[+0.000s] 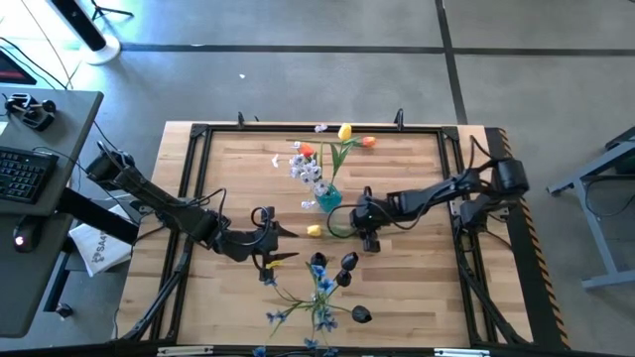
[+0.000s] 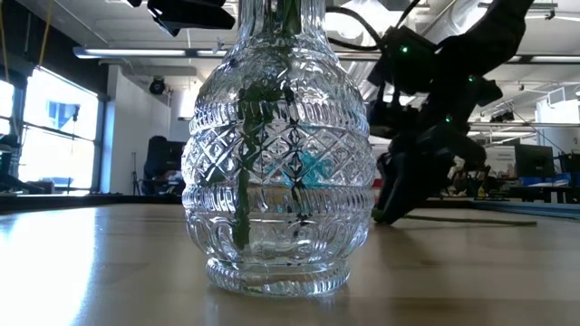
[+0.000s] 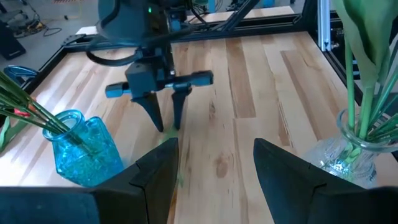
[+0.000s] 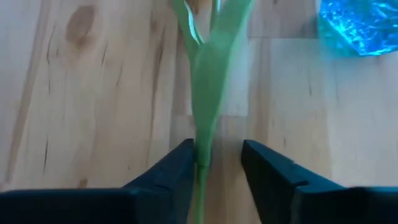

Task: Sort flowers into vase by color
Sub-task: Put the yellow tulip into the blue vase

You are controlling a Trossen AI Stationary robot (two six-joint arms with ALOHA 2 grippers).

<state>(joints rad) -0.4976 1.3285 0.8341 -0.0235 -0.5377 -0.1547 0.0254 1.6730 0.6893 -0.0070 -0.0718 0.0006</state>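
A yellow tulip (image 1: 315, 230) lies flat on the surface near its middle, its green stem (image 4: 205, 68) running nearly straight to the right claw (image 1: 363, 234). In the right wrist view that claw's two dark fingers (image 4: 171, 171) stand partly spread on either side of the stem; one finger lies against it and the other stands a little apart, so the stem is between them but not squeezed. The fingertips point down close to the wood.

Just beside the tulip, toward the far edge, stands a blue vase (image 1: 329, 197) with white sprays (image 1: 307, 171), an orange tulip (image 1: 307, 150) and another yellow tulip (image 1: 344, 131) leaning out of it. A clear cut-glass vase (image 2: 276, 154) stands nearer the near edge with green stems in it and dark buds (image 1: 346, 264) and blue sprays (image 1: 324, 288) above.

The left claw (image 1: 281, 244) hangs over the surface left of the middle, between the two vases, fingers about half open and holding nothing, pointed toward the right claw.
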